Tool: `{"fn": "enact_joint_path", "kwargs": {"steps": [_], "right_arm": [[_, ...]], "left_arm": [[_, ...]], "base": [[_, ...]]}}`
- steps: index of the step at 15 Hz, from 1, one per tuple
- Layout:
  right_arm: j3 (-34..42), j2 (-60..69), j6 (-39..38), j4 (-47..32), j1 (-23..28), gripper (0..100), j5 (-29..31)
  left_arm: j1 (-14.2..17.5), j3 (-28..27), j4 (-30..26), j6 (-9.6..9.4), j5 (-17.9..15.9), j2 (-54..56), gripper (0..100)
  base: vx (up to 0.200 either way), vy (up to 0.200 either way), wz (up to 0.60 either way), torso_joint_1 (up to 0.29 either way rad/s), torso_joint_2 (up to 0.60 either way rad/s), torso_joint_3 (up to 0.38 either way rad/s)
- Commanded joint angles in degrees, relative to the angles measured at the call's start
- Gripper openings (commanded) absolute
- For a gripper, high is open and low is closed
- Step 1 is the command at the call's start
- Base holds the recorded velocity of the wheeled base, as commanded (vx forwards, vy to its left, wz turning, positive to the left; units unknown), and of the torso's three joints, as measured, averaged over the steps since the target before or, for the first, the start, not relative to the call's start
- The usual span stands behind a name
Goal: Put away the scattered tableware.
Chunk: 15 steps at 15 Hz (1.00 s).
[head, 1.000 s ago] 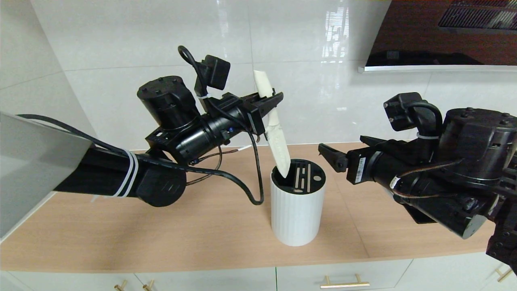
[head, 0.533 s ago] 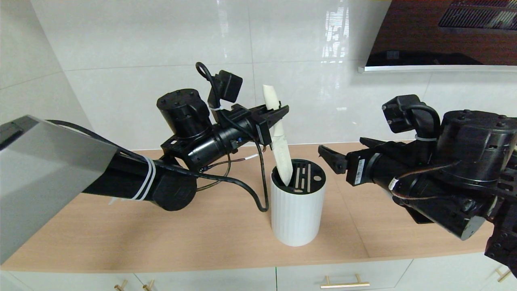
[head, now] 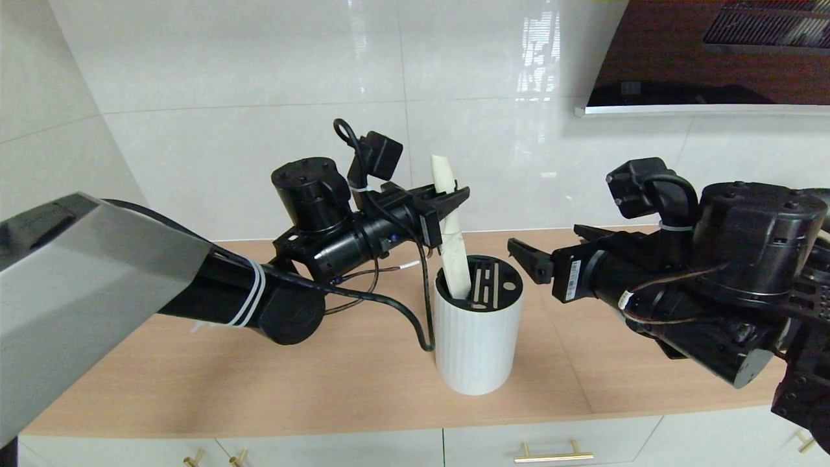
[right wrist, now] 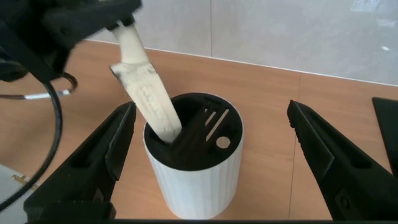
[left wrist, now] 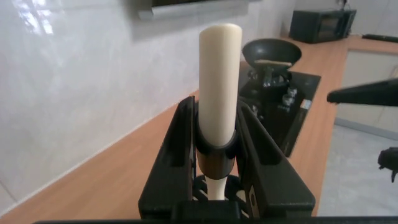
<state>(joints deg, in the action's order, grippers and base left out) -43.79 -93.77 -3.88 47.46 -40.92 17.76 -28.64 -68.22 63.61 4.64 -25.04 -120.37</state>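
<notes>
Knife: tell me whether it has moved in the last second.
Yes. The knife, in the left gripper, has sunk deeper into the white knife block, whose place on the counter is unchanged.

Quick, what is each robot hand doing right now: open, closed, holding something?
Left hand: closed on the white knife.
Right hand: open, empty.

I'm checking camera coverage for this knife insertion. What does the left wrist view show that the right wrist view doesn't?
Only left wrist: a black frying pan on a black hob, and the rounded handle end of the cream-coloured knife. Only right wrist: the side wall of the white ribbed cylindrical holder, with the blade tip inside its wide opening. Both: the knife clamped in the left gripper, the open right gripper, the light wooden counter and the white wall tiles.
</notes>
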Motion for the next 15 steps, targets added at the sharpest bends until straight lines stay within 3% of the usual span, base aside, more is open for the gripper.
{"fn": "enact_joint_path", "kwargs": {"steps": [1, 13, 15], "right_arm": [[0.02, -0.27, 0.01, 0.0, -0.03, 100, -0.01], [0.37, -0.54, 0.01, 0.0, -0.12, 100, -0.1], [0.37, -0.54, 0.01, 0.0, -0.12, 100, -0.1]], "left_arm": [[-0.37, -0.07, 0.02, 0.01, 0.08, -1.01, 0], [-2.39, -0.07, 0.64, 1.16, 0.34, -4.79, 0], [-2.83, -0.07, 0.73, 2.39, 0.52, -6.02, 0]], "base": [[0.0, 0.0, 0.0, 0.0, 0.0, 0.0], [0.0, 0.0, 0.0, 0.0, 0.0, 0.0], [0.0, 0.0, 0.0, 0.0, 0.0, 0.0]]}}
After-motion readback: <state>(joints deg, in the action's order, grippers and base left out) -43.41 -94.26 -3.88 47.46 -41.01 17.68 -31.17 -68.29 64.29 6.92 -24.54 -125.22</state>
